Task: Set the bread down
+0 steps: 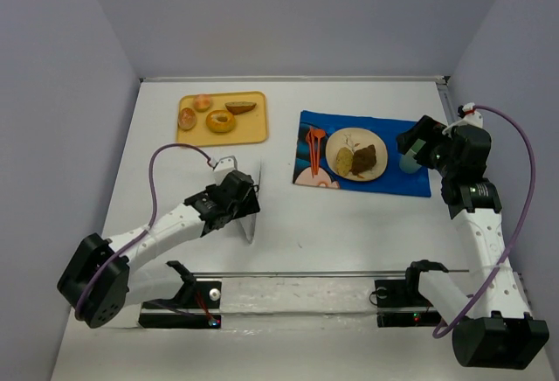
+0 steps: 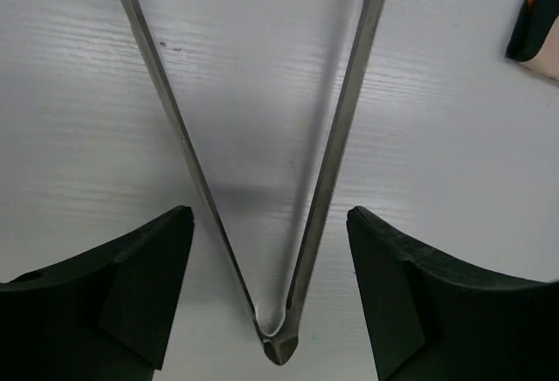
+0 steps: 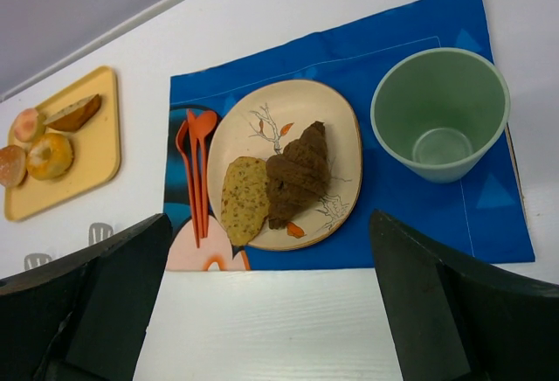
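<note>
A white worktop (image 1: 349,224) fills the walled bay, its surface showing a faint woodgrain up close. Three things lie directly on it. A yellow tray (image 1: 253,128) sits at the far left. A blue placemat (image 1: 406,184) is spread at the far right, a short gap from the tray. Metal tongs (image 1: 251,211) lie flat near the left of centre, the two arms spread in a V, just left of the placemat's near corner. A mounting rail (image 1: 297,289) runs along the near edge.

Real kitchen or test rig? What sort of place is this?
Likely a lab test cell staged as a meal setting: white table boxed by plain walls, placemat with plate and cup, tray of bread.
</note>
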You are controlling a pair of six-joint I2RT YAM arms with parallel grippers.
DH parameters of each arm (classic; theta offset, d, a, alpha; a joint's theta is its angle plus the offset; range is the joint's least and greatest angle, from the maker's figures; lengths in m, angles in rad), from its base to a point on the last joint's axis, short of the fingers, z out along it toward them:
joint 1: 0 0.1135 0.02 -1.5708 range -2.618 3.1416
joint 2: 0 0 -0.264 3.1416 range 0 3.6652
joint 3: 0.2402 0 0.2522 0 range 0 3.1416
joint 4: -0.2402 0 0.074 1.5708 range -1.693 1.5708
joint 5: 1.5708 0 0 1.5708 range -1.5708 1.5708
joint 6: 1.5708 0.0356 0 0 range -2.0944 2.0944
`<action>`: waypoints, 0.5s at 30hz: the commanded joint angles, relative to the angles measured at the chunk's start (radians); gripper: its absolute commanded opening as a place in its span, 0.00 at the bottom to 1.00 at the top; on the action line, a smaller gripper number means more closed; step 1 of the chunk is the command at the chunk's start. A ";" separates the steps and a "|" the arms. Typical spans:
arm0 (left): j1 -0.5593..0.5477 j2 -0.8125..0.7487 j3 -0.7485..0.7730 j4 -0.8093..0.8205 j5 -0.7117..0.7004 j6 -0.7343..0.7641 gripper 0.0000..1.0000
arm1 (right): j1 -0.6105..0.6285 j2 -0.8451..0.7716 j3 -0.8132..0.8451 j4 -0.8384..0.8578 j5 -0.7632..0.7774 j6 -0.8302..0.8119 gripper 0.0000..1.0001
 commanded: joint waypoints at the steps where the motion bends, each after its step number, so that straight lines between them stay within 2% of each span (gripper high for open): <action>1: 0.002 -0.079 -0.002 0.005 -0.012 -0.057 0.87 | -0.006 0.000 0.008 0.021 -0.016 0.002 1.00; 2: 0.002 -0.090 0.013 -0.004 -0.031 -0.051 0.90 | -0.006 -0.002 0.008 0.020 -0.015 0.002 1.00; 3: 0.002 -0.112 0.027 -0.032 -0.044 -0.046 0.99 | -0.006 -0.003 0.008 0.020 -0.018 0.004 1.00; 7: 0.002 -0.139 0.143 -0.104 -0.110 0.004 0.99 | -0.006 -0.023 0.008 0.020 -0.015 0.002 1.00; 10: 0.002 -0.144 0.266 -0.167 -0.210 0.026 0.99 | -0.006 -0.045 0.007 0.020 0.002 0.005 1.00; 15: 0.002 -0.161 0.382 -0.156 -0.321 0.075 0.99 | -0.006 -0.074 0.005 0.017 0.036 0.011 1.00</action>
